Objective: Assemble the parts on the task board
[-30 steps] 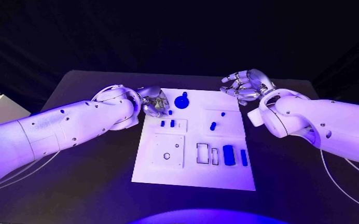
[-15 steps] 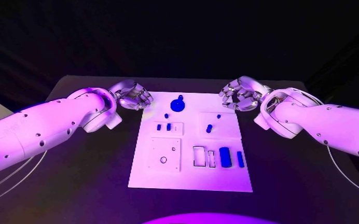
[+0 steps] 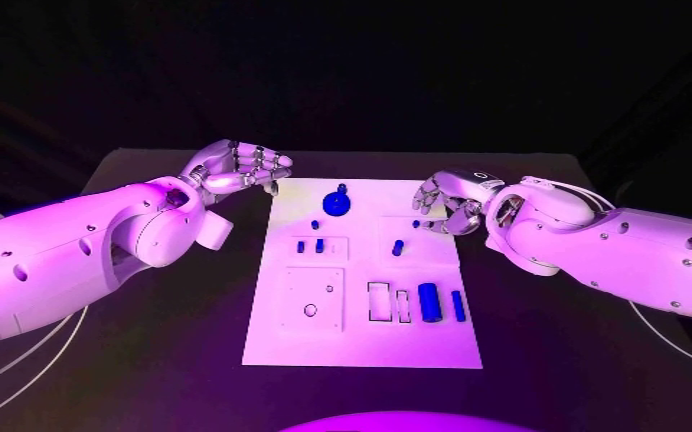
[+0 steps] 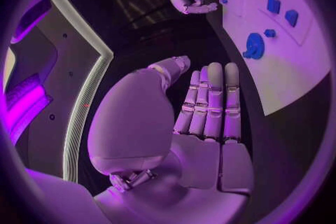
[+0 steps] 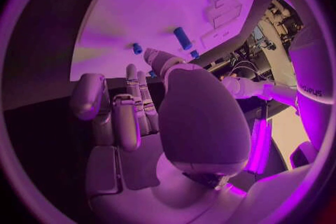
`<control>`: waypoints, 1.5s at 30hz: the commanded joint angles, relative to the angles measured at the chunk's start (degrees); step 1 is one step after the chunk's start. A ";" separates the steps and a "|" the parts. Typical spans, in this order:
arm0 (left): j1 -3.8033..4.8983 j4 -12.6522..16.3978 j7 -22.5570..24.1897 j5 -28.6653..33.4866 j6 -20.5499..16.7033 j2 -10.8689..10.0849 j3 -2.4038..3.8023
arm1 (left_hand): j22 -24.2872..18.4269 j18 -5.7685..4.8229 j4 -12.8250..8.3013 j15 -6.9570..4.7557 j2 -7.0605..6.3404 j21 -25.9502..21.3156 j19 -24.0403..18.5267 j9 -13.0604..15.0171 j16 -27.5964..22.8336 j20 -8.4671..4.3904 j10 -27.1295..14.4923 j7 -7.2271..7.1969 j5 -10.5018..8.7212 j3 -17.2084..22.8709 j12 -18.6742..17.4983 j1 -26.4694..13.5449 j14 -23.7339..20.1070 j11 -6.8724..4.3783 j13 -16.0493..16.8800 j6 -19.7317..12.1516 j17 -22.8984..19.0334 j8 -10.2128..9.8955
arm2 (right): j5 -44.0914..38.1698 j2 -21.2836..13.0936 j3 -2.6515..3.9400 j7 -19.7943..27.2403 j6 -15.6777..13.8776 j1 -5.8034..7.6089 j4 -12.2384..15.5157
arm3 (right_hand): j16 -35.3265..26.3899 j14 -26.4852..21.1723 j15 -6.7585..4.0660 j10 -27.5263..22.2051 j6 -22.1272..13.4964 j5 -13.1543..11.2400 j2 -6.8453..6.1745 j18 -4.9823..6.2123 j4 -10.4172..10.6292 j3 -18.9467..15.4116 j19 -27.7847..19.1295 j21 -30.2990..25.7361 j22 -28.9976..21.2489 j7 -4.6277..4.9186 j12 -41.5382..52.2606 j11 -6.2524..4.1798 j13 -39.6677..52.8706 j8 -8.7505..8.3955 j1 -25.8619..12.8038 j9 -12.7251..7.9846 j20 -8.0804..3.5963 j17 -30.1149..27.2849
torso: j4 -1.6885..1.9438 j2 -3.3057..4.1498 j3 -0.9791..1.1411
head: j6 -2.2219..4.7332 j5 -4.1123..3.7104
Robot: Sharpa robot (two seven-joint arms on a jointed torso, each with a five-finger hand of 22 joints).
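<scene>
- Left hand [image 3: 240,168]: fingers straight and together, holding nothing, off the task board [image 3: 361,337] at its 10 o'clock corner.
- Right hand [image 3: 449,201]: fingers loosely curled, holding nothing, at the board's 2 o'clock edge.
- Parts [image 3: 430,298]: on the board.

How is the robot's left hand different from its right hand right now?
The left hand sits off the task board, beside its far left corner, while the right hand reaches over the board's right edge. The left hand's fingers lie straight and side by side; the right hand's fingers are partly curled. Both are silver and hold nothing.
</scene>
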 commanded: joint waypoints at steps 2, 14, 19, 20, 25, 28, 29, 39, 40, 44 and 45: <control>0.00 0.99 4.68 7.08 0.90 -0.52 0.04 | -0.26 0.26 -0.07 -0.16 0.31 -0.61 0.23 -0.08 -0.45 0.16 0.07 0.06 0.07 -0.46 0.38 -0.09 -0.34 -0.16 -0.02 -0.25 -0.12 0.34 | -6.12 1.00 -0.04 -2.74 2.06 -0.63 -0.09 | 0.40 3.49 0.45 0.35 0.28 0.31 0.22 -0.74 -0.14 -0.21 0.71 0.91 0.53 -0.04 -0.37 0.18 -0.28 -0.41 -0.23 -0.11 0.01 3.22 | 0.09 0.06 -0.05 | -0.16 -0.04; -0.01 1.84 5.15 8.21 0.00 -1.43 0.04 | -0.52 0.29 -0.19 -0.22 0.61 -0.96 0.51 -0.10 -0.62 0.12 0.35 0.11 0.12 -0.47 0.64 0.37 -0.29 -0.21 0.03 -0.22 -0.23 0.39 | -8.48 3.35 -0.16 -5.05 2.20 -1.52 -1.93 | 0.93 3.69 0.30 2.24 1.40 0.51 0.73 -1.07 0.04 2.21 1.52 2.78 1.77 -0.18 -0.85 0.01 -1.94 -0.57 -0.23 -0.35 -0.12 3.73 | 0.04 0.06 0.00 | -0.41 0.03; -0.01 1.97 5.04 8.37 -0.27 -1.67 0.04 | -0.56 0.29 -0.21 -0.23 0.69 -1.01 0.58 -0.10 -0.65 0.11 0.39 0.12 0.13 -0.46 0.70 0.47 -0.27 -0.22 0.04 -0.21 -0.26 0.40 | -9.71 3.94 -0.20 -6.10 1.66 -1.65 -2.51 | 0.95 3.68 0.31 2.52 1.63 0.47 0.76 -1.07 0.24 2.91 1.54 2.82 1.87 -0.19 -1.11 0.01 -2.40 -0.63 -0.53 -0.40 -0.14 3.69 | 0.04 -0.02 0.03 | -0.57 0.05; -0.01 1.98 5.03 8.40 -0.33 -1.71 0.04 | -0.56 0.29 -0.21 -0.23 0.69 -1.01 0.58 -0.10 -0.65 0.11 0.39 0.12 0.13 -0.46 0.70 0.47 -0.27 -0.22 0.04 -0.21 -0.26 0.40 | -9.87 4.00 -0.20 -6.25 1.55 -1.67 -2.55 | 0.95 3.67 0.31 2.59 1.69 0.50 0.77 -1.08 0.27 3.08 1.56 2.89 1.92 -0.20 -1.16 0.00 -2.50 -0.64 -0.58 -0.40 -0.15 3.66 | 0.02 -0.02 0.06 | -0.60 0.09; -0.01 1.96 4.83 8.51 -0.70 -1.84 0.04 | -0.61 0.29 -0.27 -0.25 0.80 -1.08 0.68 -0.11 -0.70 0.08 0.47 0.15 0.12 -0.45 0.78 0.64 -0.25 -0.23 0.05 -0.22 -0.29 0.40 | -10.51 4.22 -0.22 -6.81 1.02 -1.75 -2.78 | 1.03 3.68 0.21 3.31 2.21 0.45 0.88 -1.11 0.25 4.17 1.64 3.13 2.16 -0.31 -1.28 -0.11 -2.99 -0.57 -0.62 -0.38 -0.20 3.72 | -0.11 -0.09 0.04 | -0.62 0.18; -0.01 1.93 4.68 8.60 -0.78 -1.86 0.04 | -0.64 0.29 -0.30 -0.26 0.89 -1.12 0.74 -0.12 -0.73 0.07 0.51 0.16 0.12 -0.43 0.83 0.74 -0.23 -0.23 0.06 -0.21 -0.31 0.41 | -10.73 4.27 -0.22 -6.96 0.99 -1.78 -2.92 | 1.11 3.70 0.15 3.80 2.42 0.15 0.86 -1.17 0.08 4.98 1.75 3.47 2.41 -0.35 -1.37 -0.19 -3.33 -0.57 -0.56 -0.37 -0.26 3.81 | -0.13 -0.08 0.06 | -0.67 0.13; -0.01 1.93 4.62 8.62 -0.79 -1.87 0.04 | -0.64 0.29 -0.30 -0.26 0.89 -1.12 0.74 -0.12 -0.73 0.07 0.51 0.16 0.12 -0.43 0.83 0.74 -0.23 -0.23 0.06 -0.21 -0.31 0.41 | -10.77 4.28 -0.22 -6.96 1.01 -1.79 -2.95 | 1.14 3.70 0.13 3.93 2.50 -0.04 0.84 -1.19 0.03 5.20 1.78 3.54 2.47 -0.37 -1.40 -0.22 -3.42 -0.56 -0.56 -0.37 -0.27 3.84 | -0.13 -0.08 0.06 | -0.67 0.13; -0.01 1.79 4.04 8.80 -1.17 -1.90 0.03 | -0.68 0.30 -0.35 -0.27 1.05 -1.17 0.86 -0.13 -0.76 0.04 0.56 0.18 0.10 -0.42 0.91 0.90 -0.18 -0.24 0.08 -0.20 -0.34 0.42 | -10.22 4.46 -0.23 -6.27 1.81 -2.16 -2.73 | 1.44 3.76 -0.61 7.32 5.18 -1.25 1.84 -1.41 -1.07 8.17 2.25 4.97 3.57 -1.21 -1.38 -1.12 -4.13 0.70 -0.59 0.38 -0.75 4.12 | -0.04 -0.05 0.07 | -0.67 0.16; -0.01 1.77 4.02 8.81 -1.18 -1.90 0.03 | -0.68 0.30 -0.35 -0.27 1.05 -1.17 0.86 -0.13 -0.76 0.04 0.56 0.18 0.10 -0.42 0.91 0.90 -0.18 -0.24 0.08 -0.20 -0.34 0.42 | -10.13 4.47 -0.23 -6.21 1.88 -2.18 -2.69 | 1.45 3.76 -0.74 7.83 5.62 -1.50 2.07 -1.44 -1.16 8.31 2.30 5.12 3.68 -1.35 -1.31 -1.27 -4.13 0.96 -0.67 0.54 -0.82 4.11 | -0.03 -0.04 0.08 | -0.71 0.17; -0.01 1.71 3.95 8.86 -1.16 -1.95 0.03 | -0.69 0.30 -0.35 -0.28 1.12 -1.19 0.90 -0.13 -0.77 0.03 0.57 0.19 0.09 -0.41 0.93 0.96 -0.16 -0.24 0.08 -0.20 -0.35 0.42 | -9.49 4.54 -0.24 -5.96 2.40 -2.34 -2.38 | 1.53 3.78 -1.14 9.16 6.76 -1.98 2.77 -1.54 -1.58 8.66 2.51 5.73 4.10 -1.74 -1.33 -1.73 -4.16 1.66 -0.93 1.03 -1.11 4.19 | -0.02 -0.06 0.03 | -0.80 0.15; -0.01 1.70 3.94 8.89 -1.15 -1.96 0.03 | -0.70 0.30 -0.41 -0.29 1.19 -1.20 0.96 -0.14 -0.78 0.01 0.58 0.20 0.08 -0.40 0.96 1.08 -0.13 -0.24 0.08 -0.19 -0.37 0.43 | -9.40 4.55 -0.24 -5.94 2.49 -2.38 -2.32 | 1.57 3.80 -1.17 9.23 6.82 -2.04 2.80 -1.56 -1.59 8.65 2.54 5.84 4.16 -1.77 -1.38 -1.75 -4.18 1.70 -1.03 1.07 -1.13 4.27 | -0.04 -0.06 0.02 | -0.83 0.14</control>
